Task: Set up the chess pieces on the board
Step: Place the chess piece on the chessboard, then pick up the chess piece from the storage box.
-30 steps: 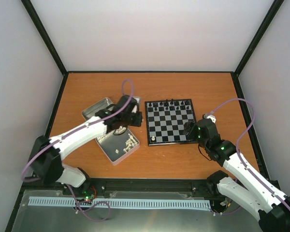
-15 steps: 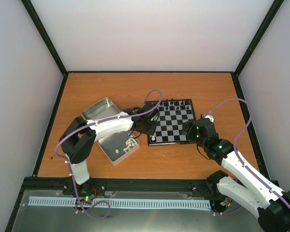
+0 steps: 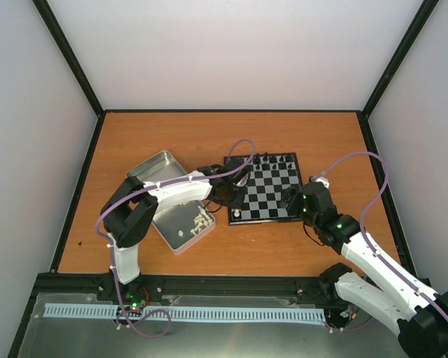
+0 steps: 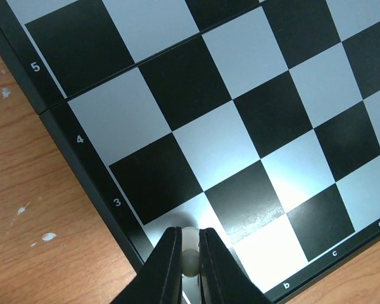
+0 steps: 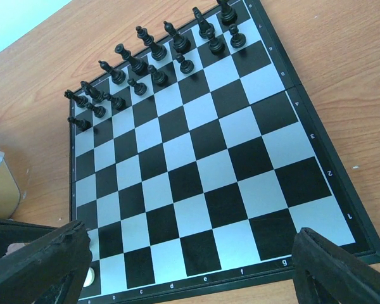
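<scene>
The board, chequered black and pale with a black border, lies flat on the table. One cream chess piece stands on its near-left corner square. Another cream piece sits pinched between the left fingers. More cream pieces lie heaped in a tin beside the board.

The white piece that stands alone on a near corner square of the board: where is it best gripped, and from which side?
Take the white piece by its upper body, from straight above. It stands upright and low on the board, so fingers coming sideways would likely scrape the squares.
</scene>
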